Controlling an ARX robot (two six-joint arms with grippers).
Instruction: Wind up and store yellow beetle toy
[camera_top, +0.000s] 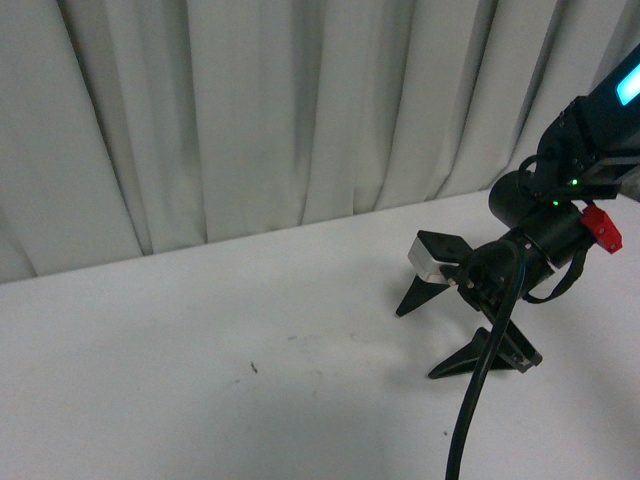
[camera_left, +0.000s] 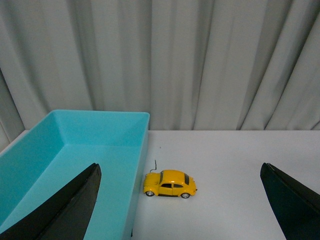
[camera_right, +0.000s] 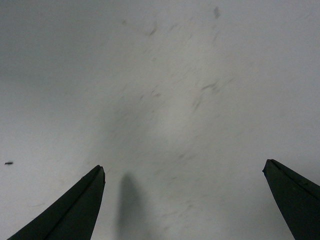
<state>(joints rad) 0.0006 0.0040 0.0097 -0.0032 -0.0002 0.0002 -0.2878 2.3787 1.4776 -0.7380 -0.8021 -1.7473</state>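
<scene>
Yellow beetle toy (camera_left: 170, 183): stands on table just beside teal bin (camera_left: 142, 116), ungrasped; left gripper (camera_left: 180, 166) and right gripper (camera_top: 416, 344) spread, empty; winding, storing apparently outstanding.

No lettering, brand, number or sign can be read in any of the three views — not on the yellow beetle toy (camera_left: 170, 183), the turquoise bin (camera_left: 75, 131) or the right arm's dark housing (camera_top: 528, 200).
</scene>
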